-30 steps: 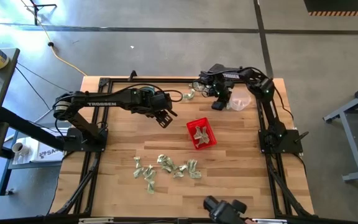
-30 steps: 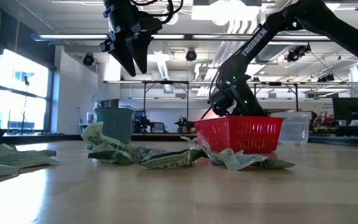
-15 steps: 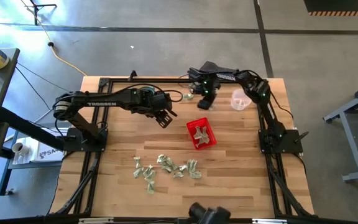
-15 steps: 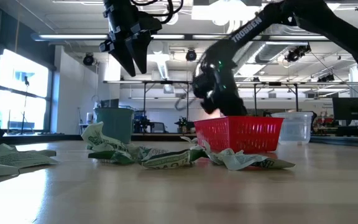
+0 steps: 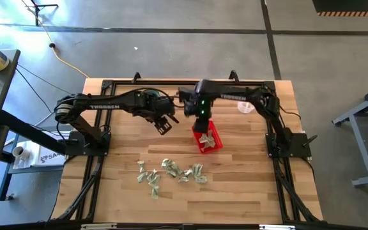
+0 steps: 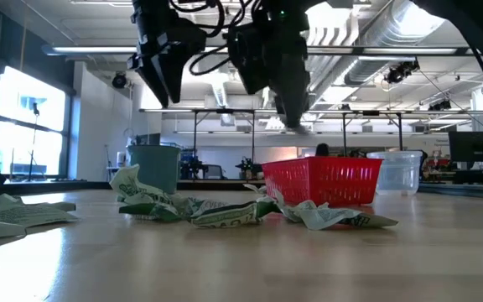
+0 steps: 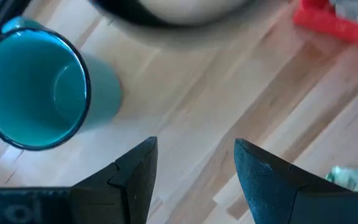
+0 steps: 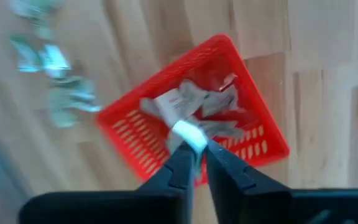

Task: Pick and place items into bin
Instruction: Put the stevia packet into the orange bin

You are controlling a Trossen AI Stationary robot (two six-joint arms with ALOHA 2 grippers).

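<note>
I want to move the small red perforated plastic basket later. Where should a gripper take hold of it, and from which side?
Grip the small red perforated plastic basket by one long side wall near its top rim, coming straight down from above. It sits upright and open-topped with thin walls, so one finger fits inside and one outside. Avoid the end beneath the right gripper, and the crumpled wrappers inside.

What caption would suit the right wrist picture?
Right gripper holds a crumpled wrapper piece above the red basket, which already contains several.
</note>
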